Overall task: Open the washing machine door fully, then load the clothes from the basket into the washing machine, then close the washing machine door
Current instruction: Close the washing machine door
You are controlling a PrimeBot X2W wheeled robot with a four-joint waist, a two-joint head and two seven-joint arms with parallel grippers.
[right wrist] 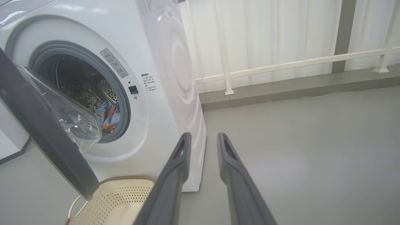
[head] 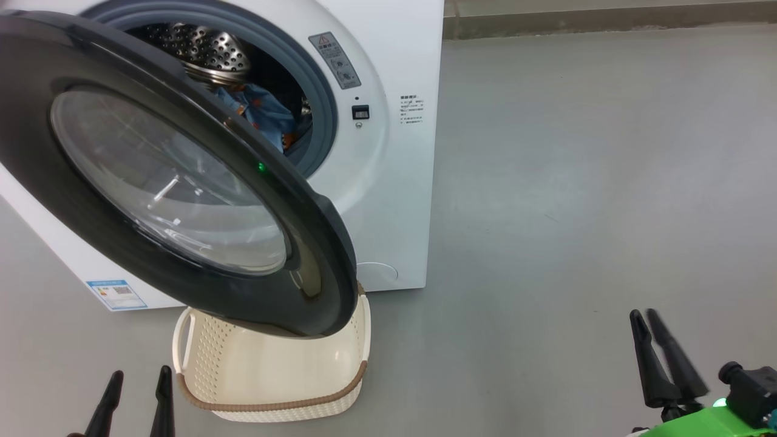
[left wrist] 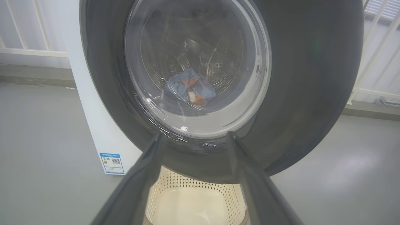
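One glossy round door (head: 170,182), perforated steel drum (head: 212,51), cream basket (head: 203,358)

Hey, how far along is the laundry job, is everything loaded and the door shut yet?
Done: the clothes lie in the drum of the washing machine, and the basket looks empty. In hand: nothing; the left claw and right claw are both empty and clear of the washing machine door. Left: the door stands part-open over the basket and needs pushing shut.
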